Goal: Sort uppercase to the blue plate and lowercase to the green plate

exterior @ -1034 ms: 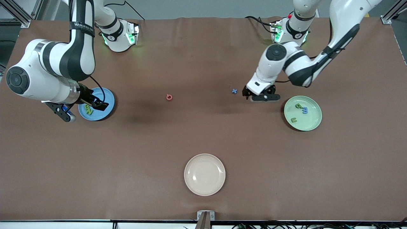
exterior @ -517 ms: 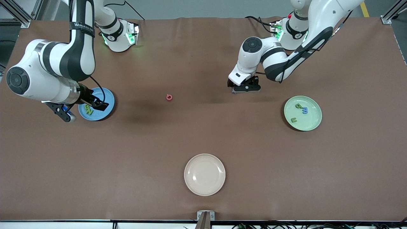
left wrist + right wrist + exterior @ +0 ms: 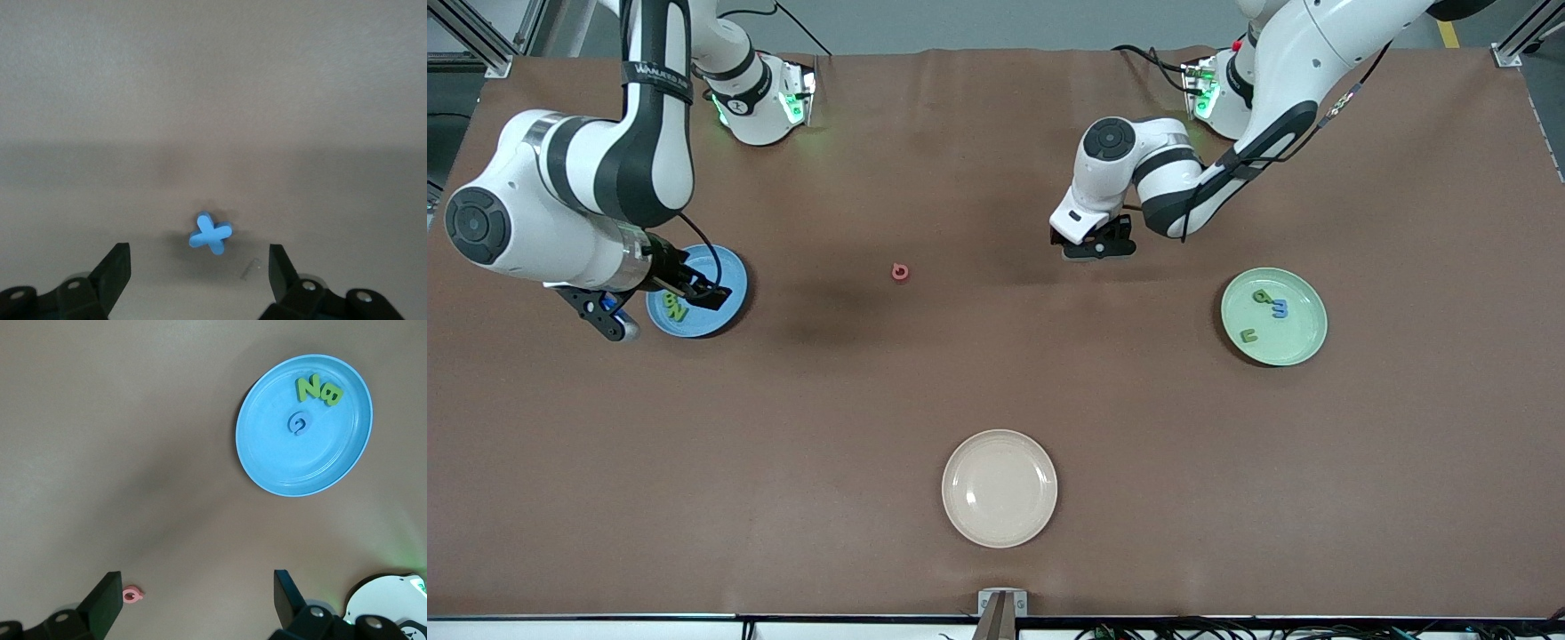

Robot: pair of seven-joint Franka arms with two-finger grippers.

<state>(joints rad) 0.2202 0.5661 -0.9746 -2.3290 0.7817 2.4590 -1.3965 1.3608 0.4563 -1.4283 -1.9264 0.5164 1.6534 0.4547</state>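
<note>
Hovering low over the brown tabletop (image 3: 996, 373), the left pincer (image 3: 200, 270) has its fingers spread wide apart, and the blue x (image 3: 211, 234) lies flat on the cloth in the gap between them, touching neither finger; in the front view the left pincer (image 3: 1092, 244) hides that letter beneath it, roughly midway between the two arms' ends of the tabletop. The green plate (image 3: 1303, 347) sits toward the left arm's end, nearer to the front camera than the left pincer, and carries the green p (image 3: 1262, 297), the blue m (image 3: 1280, 308) and the green u (image 3: 1248, 336). The red letter (image 3: 901, 271) lies alone on the cloth between the left pincer and the blue plate (image 3: 727, 267). Over that plate's end of the tabletop hangs the right pincer (image 3: 618, 316), and its wrist view shows its fingers (image 3: 105, 600) parted and holding nothing, with the blue plate (image 3: 280, 463) below bearing the green N (image 3: 308, 387), the green B (image 3: 331, 395) and the blue G (image 3: 299, 422), and the red letter (image 3: 133, 594) off on the bare cloth. The cream plate (image 3: 999, 488) stands bare, nearest to the front camera.
</note>
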